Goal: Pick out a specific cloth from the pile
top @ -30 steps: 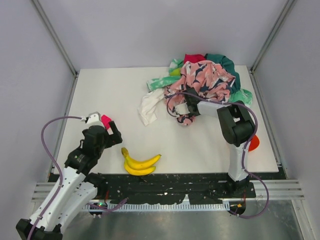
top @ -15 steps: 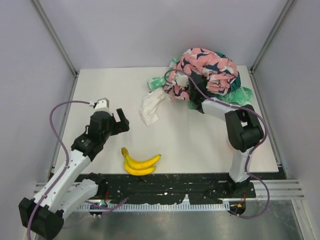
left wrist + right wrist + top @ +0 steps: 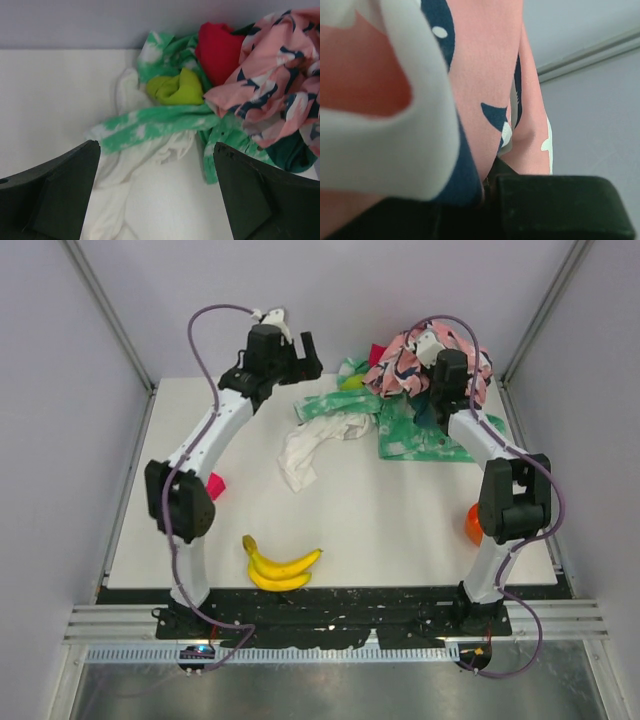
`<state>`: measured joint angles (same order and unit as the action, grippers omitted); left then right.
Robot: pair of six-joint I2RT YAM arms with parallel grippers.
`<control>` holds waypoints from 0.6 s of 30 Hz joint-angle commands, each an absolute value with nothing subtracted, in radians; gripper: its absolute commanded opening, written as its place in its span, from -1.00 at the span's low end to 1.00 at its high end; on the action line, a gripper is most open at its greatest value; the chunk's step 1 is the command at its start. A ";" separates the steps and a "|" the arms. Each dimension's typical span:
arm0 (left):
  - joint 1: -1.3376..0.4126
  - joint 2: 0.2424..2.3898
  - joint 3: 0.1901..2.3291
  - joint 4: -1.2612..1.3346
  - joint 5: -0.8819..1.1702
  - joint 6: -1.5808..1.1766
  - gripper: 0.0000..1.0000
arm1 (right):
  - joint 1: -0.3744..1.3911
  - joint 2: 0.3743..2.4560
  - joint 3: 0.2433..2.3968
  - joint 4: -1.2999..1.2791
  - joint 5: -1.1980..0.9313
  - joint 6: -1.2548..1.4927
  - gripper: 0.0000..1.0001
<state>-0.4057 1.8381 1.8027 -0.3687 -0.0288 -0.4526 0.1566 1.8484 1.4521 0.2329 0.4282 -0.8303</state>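
The lime-green cloth [image 3: 175, 88] is a small bunched lump at the pile's back left, between a mint-green print cloth [image 3: 150, 124] and a red cloth [image 3: 216, 47]. It also shows in the top view [image 3: 350, 383]. My left gripper [image 3: 156, 147] is open and empty. It hovers short of the pile, over a white cloth [image 3: 125, 175], and sits at the table's far side [image 3: 308, 358]. My right gripper [image 3: 490, 180] is shut on the pink navy-white cloth [image 3: 490, 75] and holds it raised at the back right [image 3: 428, 348].
The mint-green print cloth lies spread on the table [image 3: 420, 432], with dark teal cloth [image 3: 428, 410] under the raised pink one. A white cloth [image 3: 300, 455] trails to the left. A banana bunch [image 3: 281, 568] lies near the front edge. A pink object [image 3: 213, 485] and an orange one [image 3: 473, 525] sit at the sides.
My left arm swung from the near left up to the far side by the pile. My right gripper lifted the pink cloth up and back, uncovering the mint-green cloth.
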 commanded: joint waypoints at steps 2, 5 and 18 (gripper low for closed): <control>-0.410 2.348 2.540 -0.555 0.136 -0.517 0.99 | 0.069 1.885 1.543 0.115 0.368 -0.704 -0.89; -0.408 2.492 2.558 -0.280 0.221 -0.674 0.99 | 0.051 1.893 1.531 0.094 0.350 -0.712 -0.89; -0.469 2.695 2.575 0.026 0.089 -0.923 0.68 | 0.028 1.852 1.436 0.098 0.267 -0.722 -0.89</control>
<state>-0.4484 2.6926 2.5076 -0.1432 0.1272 -0.8410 0.0330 1.9003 1.4590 0.0814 0.2985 -0.7341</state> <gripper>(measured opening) 0.879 0.102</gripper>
